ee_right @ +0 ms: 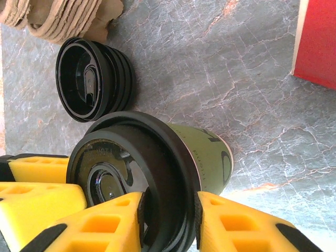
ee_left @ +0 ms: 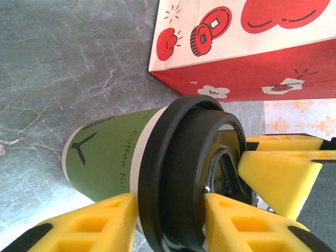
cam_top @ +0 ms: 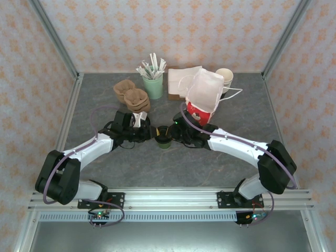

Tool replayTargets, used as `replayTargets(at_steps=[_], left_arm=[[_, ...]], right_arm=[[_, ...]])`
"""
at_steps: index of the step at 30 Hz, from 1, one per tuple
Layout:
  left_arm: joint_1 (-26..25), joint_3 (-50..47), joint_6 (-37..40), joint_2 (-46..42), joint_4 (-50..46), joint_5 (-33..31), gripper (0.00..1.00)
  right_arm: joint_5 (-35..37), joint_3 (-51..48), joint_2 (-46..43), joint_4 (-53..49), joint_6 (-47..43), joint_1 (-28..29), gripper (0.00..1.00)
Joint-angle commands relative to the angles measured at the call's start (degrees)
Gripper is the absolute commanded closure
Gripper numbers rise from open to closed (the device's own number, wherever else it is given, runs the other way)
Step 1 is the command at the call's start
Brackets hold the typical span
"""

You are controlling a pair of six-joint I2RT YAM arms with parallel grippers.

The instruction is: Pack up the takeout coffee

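Left pincer (ee_left: pixel 170 223) and right pincer (ee_right: pixel 168 215) both pinch the coffee (ee_left: pixel 113 157) by its lid rim on the tabletop (ee_left: pixel 63 68) near the bag (ee_left: pixel 252 68); lidding looks done, bagging is left.

A grey marbled table (cam_top: pixel 105 168) is noted. Towards its far edge, brown pulp carriers (cam_top: pixel 131 93) are stacked left of a green cup (cam_top: pixel 154 86) filled with wrapped sticks. A white paper stack (cam_top: pixel 177 80) is laid beside the cup. A red-and-white paper bag (cam_top: pixel 205 92) is stood just in front of stacked cream cups (cam_top: pixel 226 79). Nested black lids (ee_right: pixel 92 79) are set near the carriers.
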Motion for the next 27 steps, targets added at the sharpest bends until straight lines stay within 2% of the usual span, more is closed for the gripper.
replayTargets(at_steps=[1,21,27], left_arm=[[-0.1,-1.4,1.3,1.5,-6.4,-3.8,0.62],[-0.1,-4.8,1.9,2.5,-4.4,-5.1,0.63],[0.0,-3.8,1.5,-0.5,-6.1,-5.0,0.62]], right_arm=[[-0.4,-2.5,1.2,-0.1,1.8,0.2,0.70],[-0.7,-5.8,2.1,2.3,3.4,0.6,0.70],[-0.3,-5.5,1.5,2.3,3.2,0.6,0.69]])
